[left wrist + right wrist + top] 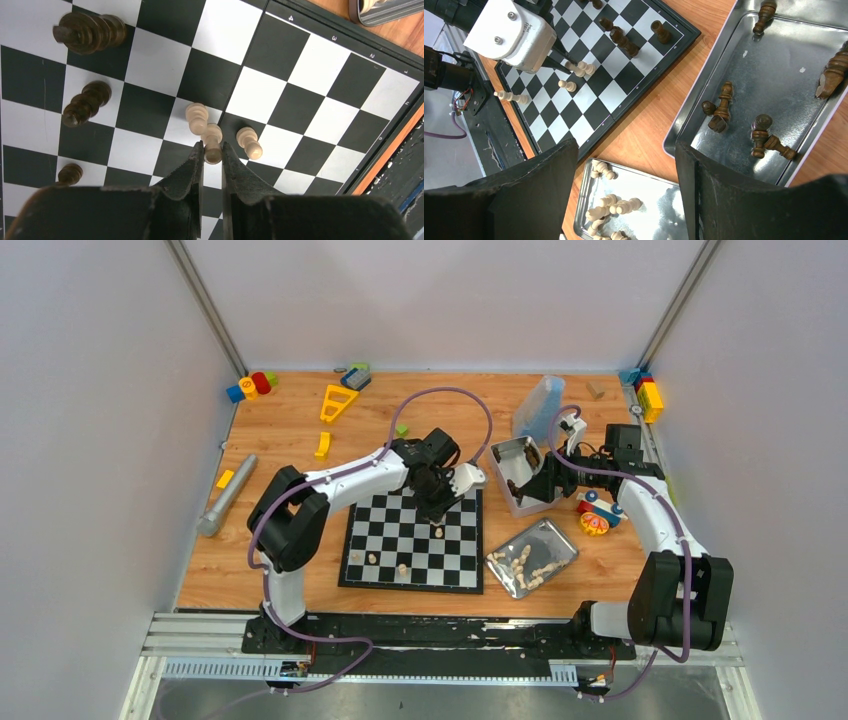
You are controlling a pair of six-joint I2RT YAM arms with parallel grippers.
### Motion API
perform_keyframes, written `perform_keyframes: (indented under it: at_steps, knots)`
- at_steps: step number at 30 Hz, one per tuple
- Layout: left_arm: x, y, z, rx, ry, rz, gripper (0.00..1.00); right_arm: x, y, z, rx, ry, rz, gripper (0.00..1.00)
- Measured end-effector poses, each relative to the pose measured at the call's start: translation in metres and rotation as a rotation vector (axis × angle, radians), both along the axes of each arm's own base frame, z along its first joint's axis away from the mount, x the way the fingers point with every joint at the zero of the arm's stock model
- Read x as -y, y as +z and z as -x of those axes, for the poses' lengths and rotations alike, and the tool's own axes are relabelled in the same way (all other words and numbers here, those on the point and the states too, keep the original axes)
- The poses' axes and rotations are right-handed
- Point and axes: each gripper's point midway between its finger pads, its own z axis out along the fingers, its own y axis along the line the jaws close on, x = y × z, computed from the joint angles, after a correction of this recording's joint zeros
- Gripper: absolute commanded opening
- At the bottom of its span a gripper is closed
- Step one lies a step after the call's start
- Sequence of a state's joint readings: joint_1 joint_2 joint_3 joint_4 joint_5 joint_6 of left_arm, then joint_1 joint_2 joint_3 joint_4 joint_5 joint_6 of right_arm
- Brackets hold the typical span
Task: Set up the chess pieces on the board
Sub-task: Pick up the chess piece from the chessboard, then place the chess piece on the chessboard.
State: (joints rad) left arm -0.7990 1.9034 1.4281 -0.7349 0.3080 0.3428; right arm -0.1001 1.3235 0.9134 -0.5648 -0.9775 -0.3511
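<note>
The board (385, 537) lies flat in front of the left arm. My left gripper (213, 150) is down over its middle, shut on the head of a cream pawn (212, 136) that stands on a square. Two more cream pawns (197, 118) (249, 142) stand right beside it. Several dark pieces (90, 33) (85, 103) (70, 174) stand further back on the board (320, 75). My right gripper (626, 145) hangs open and empty above the two trays, to the right of the board (589, 110).
A metal tray (664, 210) near the board's right edge holds several cream pieces (616, 205). A second tray (704, 90) beyond it holds several dark pieces (723, 105). Colourful toy blocks (250, 386) and a grey cylinder (227, 495) lie along the table's back and left.
</note>
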Motion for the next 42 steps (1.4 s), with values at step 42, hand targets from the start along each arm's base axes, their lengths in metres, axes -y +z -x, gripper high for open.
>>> perform_keyframes:
  at_steps: [42]
  knots:
    - [-0.18,0.019,0.13,0.208,-0.452,-0.025,0.01,0.001,-0.006,-0.001,-0.014,-0.001,0.01,0.72]
